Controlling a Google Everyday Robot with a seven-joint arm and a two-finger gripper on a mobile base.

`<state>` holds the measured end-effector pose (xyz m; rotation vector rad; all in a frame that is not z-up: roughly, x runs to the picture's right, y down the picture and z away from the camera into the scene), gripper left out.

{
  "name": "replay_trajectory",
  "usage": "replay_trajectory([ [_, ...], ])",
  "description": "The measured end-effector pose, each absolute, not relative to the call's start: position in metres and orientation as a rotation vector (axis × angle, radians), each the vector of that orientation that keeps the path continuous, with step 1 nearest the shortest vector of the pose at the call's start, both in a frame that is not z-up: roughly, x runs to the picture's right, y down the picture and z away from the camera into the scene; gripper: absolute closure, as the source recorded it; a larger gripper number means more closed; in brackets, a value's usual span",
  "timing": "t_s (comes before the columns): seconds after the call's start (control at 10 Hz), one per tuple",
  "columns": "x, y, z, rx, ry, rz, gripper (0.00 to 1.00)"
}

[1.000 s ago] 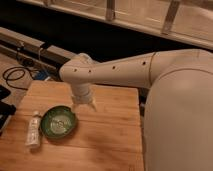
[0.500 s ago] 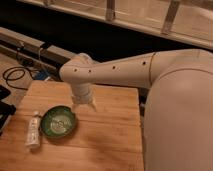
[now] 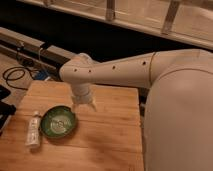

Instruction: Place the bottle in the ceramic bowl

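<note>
The small white bottle (image 3: 33, 129) lies on its side on the wooden table (image 3: 110, 135), just left of the green ceramic bowl (image 3: 58, 122). The bowl is empty and shows a paler patterned centre. My gripper (image 3: 84, 105) hangs from the white arm above the table, just right of and behind the bowl's far rim. It holds nothing. The bottle is about a bowl's width away from the gripper, on the bowl's other side.
My white arm (image 3: 130, 72) and bulky body (image 3: 180, 115) fill the right side. A dark rail (image 3: 30, 47) and black cables (image 3: 15, 75) lie beyond the table's far left edge. A dark object (image 3: 4, 107) sits at the left edge.
</note>
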<state>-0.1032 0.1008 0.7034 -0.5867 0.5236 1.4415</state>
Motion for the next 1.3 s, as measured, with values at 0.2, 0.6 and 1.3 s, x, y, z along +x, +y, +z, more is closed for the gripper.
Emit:
replay_trajectory([
  [0.2,-0.104,0.094,0.703,-0.564,0.509,1.431,0.35],
  [0.6,-0.166,0.062,0.709,-0.555,0.406,1.339,0.35],
  [1.3,-0.245,0.053,0.709,-0.584,0.339,1.230,0.35],
])
